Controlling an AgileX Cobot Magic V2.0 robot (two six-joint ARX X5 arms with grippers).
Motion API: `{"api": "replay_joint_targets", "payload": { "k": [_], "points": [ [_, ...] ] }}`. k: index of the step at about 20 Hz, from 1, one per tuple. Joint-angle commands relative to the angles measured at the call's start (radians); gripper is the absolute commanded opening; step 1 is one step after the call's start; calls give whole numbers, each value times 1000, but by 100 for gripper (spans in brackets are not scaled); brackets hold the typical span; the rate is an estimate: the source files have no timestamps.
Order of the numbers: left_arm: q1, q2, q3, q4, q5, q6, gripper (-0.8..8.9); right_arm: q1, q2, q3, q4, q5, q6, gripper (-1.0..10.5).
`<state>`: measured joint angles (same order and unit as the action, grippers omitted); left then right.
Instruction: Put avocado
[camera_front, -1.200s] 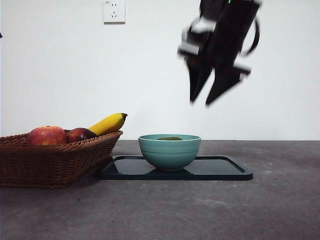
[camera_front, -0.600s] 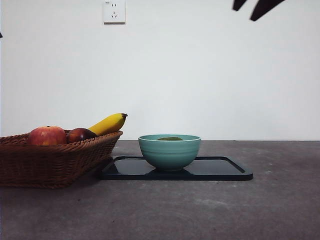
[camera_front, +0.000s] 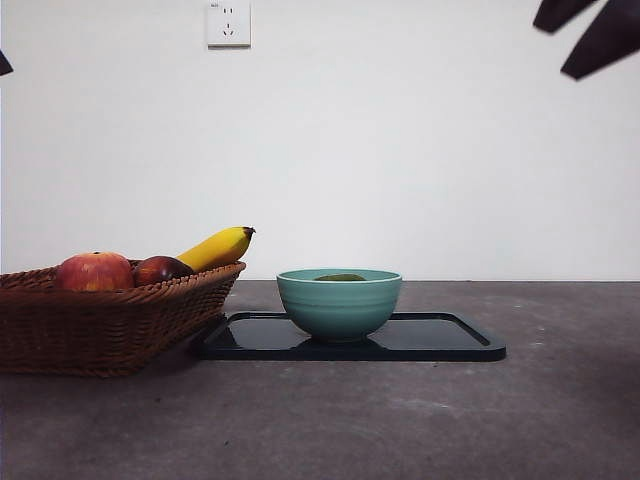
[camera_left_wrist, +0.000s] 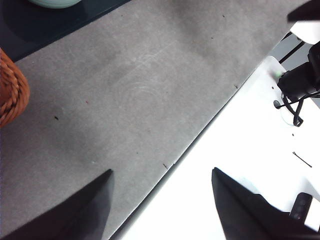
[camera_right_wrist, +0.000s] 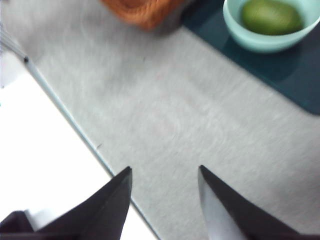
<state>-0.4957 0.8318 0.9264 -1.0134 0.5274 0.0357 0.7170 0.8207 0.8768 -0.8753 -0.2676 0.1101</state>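
The dark green avocado (camera_right_wrist: 271, 16) lies inside the teal bowl (camera_front: 339, 302), which stands on the black tray (camera_front: 440, 340); in the front view only the avocado's top (camera_front: 341, 277) peeks over the rim. My right gripper (camera_right_wrist: 164, 172) is open and empty, high up and away from the bowl, showing as black tips (camera_front: 592, 30) at the upper right of the front view. My left gripper (camera_left_wrist: 161, 175) is open and empty over the table's near edge, with a sliver of the bowl (camera_left_wrist: 55, 3) far off.
A wicker basket (camera_front: 110, 320) at the left holds a red apple (camera_front: 94, 271), a darker apple (camera_front: 160, 269) and a yellow banana (camera_front: 217, 247). The basket (camera_right_wrist: 142, 10) also shows in the right wrist view. A white surface (camera_left_wrist: 250, 165) borders the grey table.
The right gripper has risen from above the bowl and drawn off to the upper right corner of the front view. The bowl and avocado have stayed put.
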Motion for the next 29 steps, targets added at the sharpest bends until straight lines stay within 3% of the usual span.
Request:
{"api": "replay_joint_targets", "payload": {
  "k": [1, 9, 10, 12, 29],
  "points": [
    [-6, 6, 7, 8, 5, 8, 311, 20, 6, 7, 21, -5, 14, 213],
    [-6, 6, 7, 8, 5, 9, 285, 21, 6, 7, 31, -5, 14, 211],
    [-6, 6, 7, 8, 5, 9, 219, 21, 6, 7, 30, -5, 14, 181],
    [-6, 6, 7, 8, 5, 9, -3, 21, 6, 7, 30, -5, 14, 2],
    [-6, 6, 9, 17, 5, 9, 9, 21, 6, 8, 31, -4, 14, 7]
  ]
}}
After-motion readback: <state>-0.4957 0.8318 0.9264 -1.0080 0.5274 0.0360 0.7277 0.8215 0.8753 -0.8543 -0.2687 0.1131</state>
